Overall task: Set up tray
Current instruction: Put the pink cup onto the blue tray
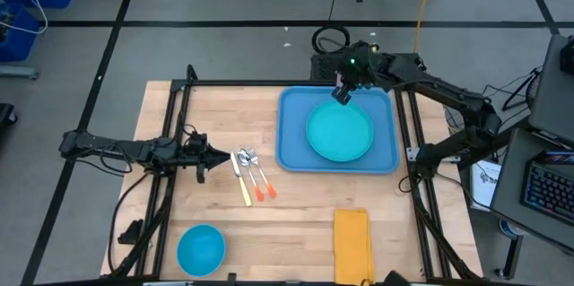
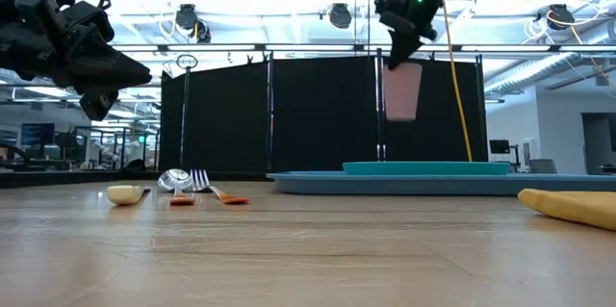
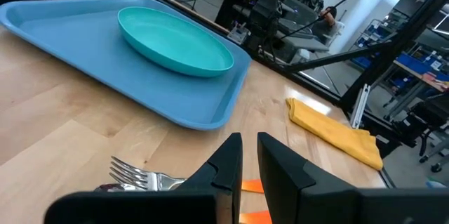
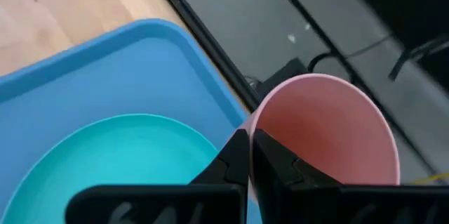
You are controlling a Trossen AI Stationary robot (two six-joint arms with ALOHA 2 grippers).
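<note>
The blue tray (image 1: 291, 147) lies on the table's right half, and the round turquoise plate (image 1: 339, 134) rests flat on it. My right gripper (image 1: 343, 91) hovers over the tray's far rim, shut on a pink cup (image 2: 401, 90), which also shows in the right wrist view (image 4: 330, 133). My left gripper (image 1: 213, 155) is slightly open and held above the table just left of the cutlery (image 1: 249, 177). The cutlery is a knife, a spoon and a fork with yellow and orange handles, lying flat on the wood. My right gripper pinches the pink cup's rim (image 4: 254, 120), with one finger inside the cup and one outside. The fingers come from above, pointing down. The cup hangs upright below them, lifted clear above the tray (image 2: 404, 183).
A blue bowl (image 1: 200, 248) sits near the table's near-left corner. A folded yellow napkin (image 1: 352, 241) lies by the near edge, in front of the tray. Black frame rails (image 1: 170, 143) run along both sides of the table. Bare wood lies between the cutlery and the tray.
</note>
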